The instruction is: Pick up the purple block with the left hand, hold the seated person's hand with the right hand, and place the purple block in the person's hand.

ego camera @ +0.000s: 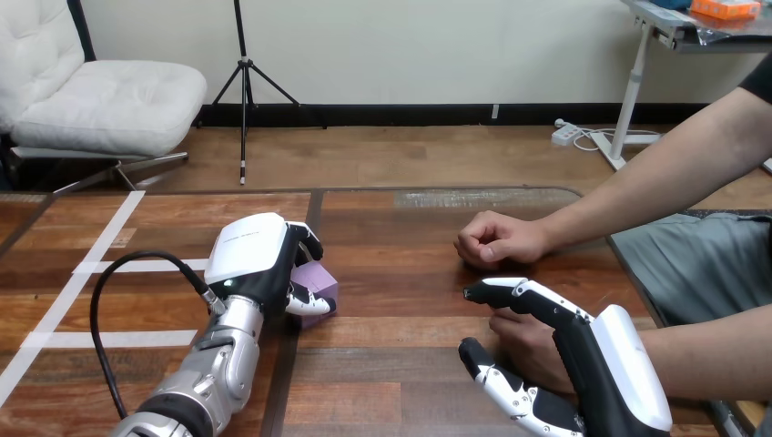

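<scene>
While the left hand curls round the purple block, seemingly shallowly, it could slip before reaching the person's hand that the right hand is near.

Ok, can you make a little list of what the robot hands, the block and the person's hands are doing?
left robot hand: curled round the purple block
purple block: down at the table, left of middle
right robot hand: at the person's nearer hand; a hold cannot be told
person's farther hand: a fist on the table
block in person's hand: not yet
</scene>
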`<state>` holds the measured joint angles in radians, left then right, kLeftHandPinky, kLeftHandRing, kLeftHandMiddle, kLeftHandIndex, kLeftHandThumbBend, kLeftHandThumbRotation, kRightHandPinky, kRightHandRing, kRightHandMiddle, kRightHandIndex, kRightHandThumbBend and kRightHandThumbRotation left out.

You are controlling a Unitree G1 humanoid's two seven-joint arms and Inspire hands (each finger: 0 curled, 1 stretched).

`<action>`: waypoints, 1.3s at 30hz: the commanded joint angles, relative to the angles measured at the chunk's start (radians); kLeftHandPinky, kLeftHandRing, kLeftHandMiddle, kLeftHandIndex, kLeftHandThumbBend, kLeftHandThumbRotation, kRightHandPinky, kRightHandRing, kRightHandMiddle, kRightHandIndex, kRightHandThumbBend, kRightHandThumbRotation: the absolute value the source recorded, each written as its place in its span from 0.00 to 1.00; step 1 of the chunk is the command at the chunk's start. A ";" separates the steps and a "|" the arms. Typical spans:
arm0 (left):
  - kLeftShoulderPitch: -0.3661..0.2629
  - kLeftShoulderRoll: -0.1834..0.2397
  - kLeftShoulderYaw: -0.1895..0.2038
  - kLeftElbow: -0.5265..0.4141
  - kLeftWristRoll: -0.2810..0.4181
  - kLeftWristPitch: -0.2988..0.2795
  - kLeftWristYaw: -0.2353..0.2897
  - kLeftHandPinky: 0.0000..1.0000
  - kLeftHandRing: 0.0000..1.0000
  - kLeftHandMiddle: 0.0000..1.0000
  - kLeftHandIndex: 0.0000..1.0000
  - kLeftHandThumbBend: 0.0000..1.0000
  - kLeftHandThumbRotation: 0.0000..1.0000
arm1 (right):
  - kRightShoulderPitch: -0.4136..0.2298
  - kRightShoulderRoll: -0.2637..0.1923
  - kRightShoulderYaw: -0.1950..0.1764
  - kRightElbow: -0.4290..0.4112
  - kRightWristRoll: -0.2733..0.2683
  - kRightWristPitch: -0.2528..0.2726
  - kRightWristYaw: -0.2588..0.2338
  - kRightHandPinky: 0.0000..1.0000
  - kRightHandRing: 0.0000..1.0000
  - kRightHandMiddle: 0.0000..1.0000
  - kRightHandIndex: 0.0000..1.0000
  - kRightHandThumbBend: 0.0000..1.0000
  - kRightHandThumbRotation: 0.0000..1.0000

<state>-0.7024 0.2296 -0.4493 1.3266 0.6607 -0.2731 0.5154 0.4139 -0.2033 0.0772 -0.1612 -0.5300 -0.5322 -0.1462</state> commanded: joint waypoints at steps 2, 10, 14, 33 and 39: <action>0.003 0.013 0.019 -0.003 -0.026 -0.039 -0.008 0.46 0.49 0.56 0.58 0.56 0.00 | -0.035 -0.005 -0.005 -0.059 0.008 0.003 0.002 0.73 0.73 0.72 0.69 0.44 0.47; 0.014 0.010 0.060 -0.012 -0.084 -0.077 -0.054 0.48 0.50 0.55 0.58 0.56 0.00 | -0.037 -0.006 -0.006 -0.059 0.007 0.005 0.002 0.73 0.73 0.73 0.70 0.44 0.46; 0.023 0.011 0.073 -0.019 -0.105 -0.110 -0.053 0.47 0.49 0.54 0.58 0.58 0.00 | -0.038 -0.006 -0.007 -0.060 0.007 0.008 0.001 0.73 0.73 0.73 0.70 0.44 0.46; 0.057 0.001 0.131 -0.048 -0.177 -0.224 -0.067 0.42 0.47 0.52 0.56 0.62 0.00 | -0.048 -0.007 -0.006 -0.053 0.005 0.010 0.000 0.73 0.73 0.73 0.70 0.44 0.46; 0.068 -0.005 0.148 -0.056 -0.195 -0.260 -0.069 0.41 0.46 0.52 0.55 0.64 0.00 | -0.047 -0.004 -0.006 -0.057 0.002 0.017 0.000 0.73 0.73 0.73 0.71 0.44 0.46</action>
<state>-0.6156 0.2280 -0.3297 1.3221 0.4904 -0.4883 0.4458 0.4135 -0.2032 0.0770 -0.1701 -0.5298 -0.5206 -0.1450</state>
